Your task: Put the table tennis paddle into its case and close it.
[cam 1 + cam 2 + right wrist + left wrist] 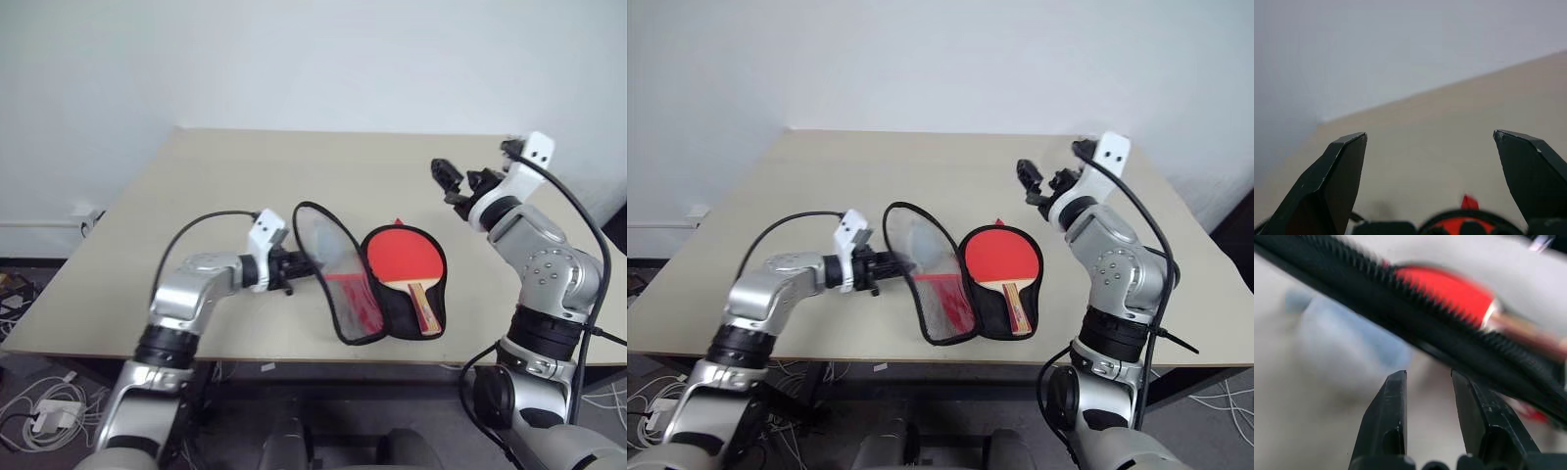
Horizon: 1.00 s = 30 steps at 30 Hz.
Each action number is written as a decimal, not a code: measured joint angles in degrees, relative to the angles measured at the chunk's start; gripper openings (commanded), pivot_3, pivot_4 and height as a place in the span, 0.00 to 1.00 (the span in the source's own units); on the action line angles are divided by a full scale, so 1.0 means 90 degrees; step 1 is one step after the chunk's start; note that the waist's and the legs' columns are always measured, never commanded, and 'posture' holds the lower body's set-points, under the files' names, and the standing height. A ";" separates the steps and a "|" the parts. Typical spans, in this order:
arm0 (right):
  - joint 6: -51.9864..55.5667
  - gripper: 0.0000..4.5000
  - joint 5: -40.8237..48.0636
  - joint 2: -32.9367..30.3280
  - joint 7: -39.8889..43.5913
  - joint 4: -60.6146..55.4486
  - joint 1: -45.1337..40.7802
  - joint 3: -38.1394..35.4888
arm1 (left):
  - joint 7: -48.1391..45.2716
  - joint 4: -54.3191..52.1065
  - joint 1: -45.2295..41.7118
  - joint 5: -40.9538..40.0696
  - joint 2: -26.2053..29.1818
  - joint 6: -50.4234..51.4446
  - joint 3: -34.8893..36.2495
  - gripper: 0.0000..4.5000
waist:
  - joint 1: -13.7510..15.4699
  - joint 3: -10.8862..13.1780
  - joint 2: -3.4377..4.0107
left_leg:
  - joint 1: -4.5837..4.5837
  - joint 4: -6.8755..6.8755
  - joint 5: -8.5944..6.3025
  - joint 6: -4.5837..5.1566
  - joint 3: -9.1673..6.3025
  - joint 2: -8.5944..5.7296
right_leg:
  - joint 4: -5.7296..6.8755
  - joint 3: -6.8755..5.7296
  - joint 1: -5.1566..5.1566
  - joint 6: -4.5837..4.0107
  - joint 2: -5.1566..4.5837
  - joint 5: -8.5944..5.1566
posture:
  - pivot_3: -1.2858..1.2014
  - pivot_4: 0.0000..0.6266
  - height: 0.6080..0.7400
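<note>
The table tennis paddle (402,257), red face up with its wooden handle toward me, lies in the black half of its case (438,294). The case's see-through mesh flap (326,257) stands half raised to the paddle's left. My left gripper (309,262) is level at the flap's outer zip edge (1400,318). Its fingers are a narrow gap apart with nothing between them, and the edge runs just past their tips. My right gripper (460,179) hangs wide open above the table, behind and to the right of the case, holding nothing.
The case lies near the front edge of a beige table (245,176) that stands against a white wall. Cables and a power strip (44,416) lie on the floor to the left.
</note>
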 measured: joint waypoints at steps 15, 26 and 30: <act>-0.0490 1.00 0.0551 -0.0048 -0.0836 0.0068 0.0178 -0.0170 | 0.0396 0.0390 -0.0431 0.0107 -0.1452 0.0239 -0.0567 0.36 | -0.0139 0.0000 0.0005 | 0.0003 0.0016 0.0006 0.0009 -0.0017 -0.0007 | 0.0009 0.0006 0.0022 0.0004 0.0003 0.0002 | 0.52 0.00 1.00; -0.0102 1.00 -0.0008 -0.1111 0.0186 0.0414 0.0945 0.1687 | 0.0601 -0.0622 0.0248 0.0152 -0.0571 0.0567 -0.0538 0.58 | -0.0173 0.0001 0.0006 | 0.0004 0.0021 0.0005 0.0009 -0.0023 -0.0009 | 0.0008 0.0007 0.0017 0.0004 0.0001 0.0003 | 0.52 0.00 1.00; -0.0130 1.00 -0.0201 -0.1221 0.0304 0.0718 0.0955 0.1778 | 0.0794 -0.0909 0.0580 0.0131 -0.0374 0.0852 -0.0473 0.62 | -0.0166 0.0001 0.0005 | 0.0003 0.0022 0.0005 0.0009 -0.0025 -0.0010 | 0.0009 0.0005 0.0016 0.0008 0.0001 0.0002 | 0.52 0.00 1.00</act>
